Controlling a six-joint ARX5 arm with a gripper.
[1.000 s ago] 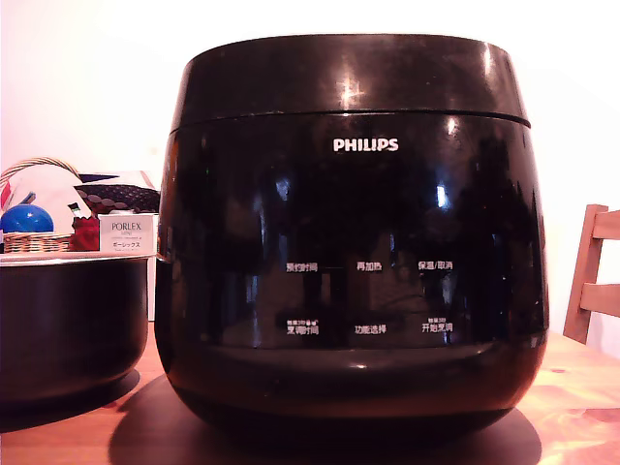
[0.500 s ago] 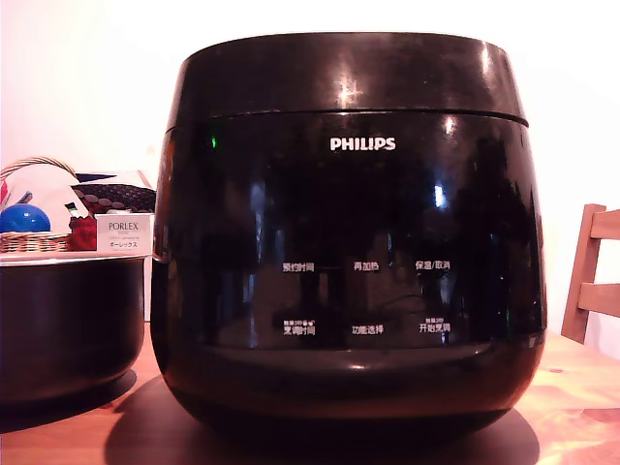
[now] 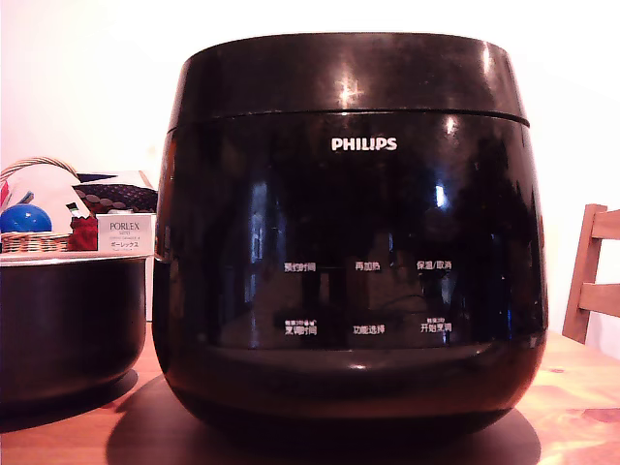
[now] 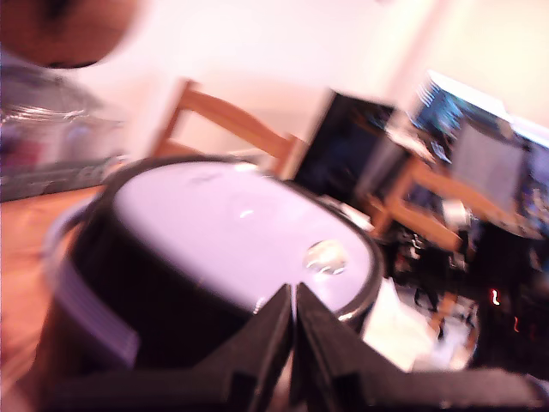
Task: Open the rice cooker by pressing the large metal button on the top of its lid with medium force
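**Closed gripper short of the lid button**

In the exterior view, a plain black pot [image 3: 68, 325] sits left; the rice cooker [image 3: 349, 281] fills the centre, lid [image 3: 349, 77] down. In the blurred wrist view the gripper [image 4: 294, 300], fingers pressed together, seems near the metal button [image 4: 325, 255]. An off-centre push could slide off it.

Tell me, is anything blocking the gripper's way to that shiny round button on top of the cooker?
Nothing visible. In the blurred wrist view the gripper, fingers together, points at the metal button on the lid with only bare lid surface between them. The exterior view shows the rice cooker closed.
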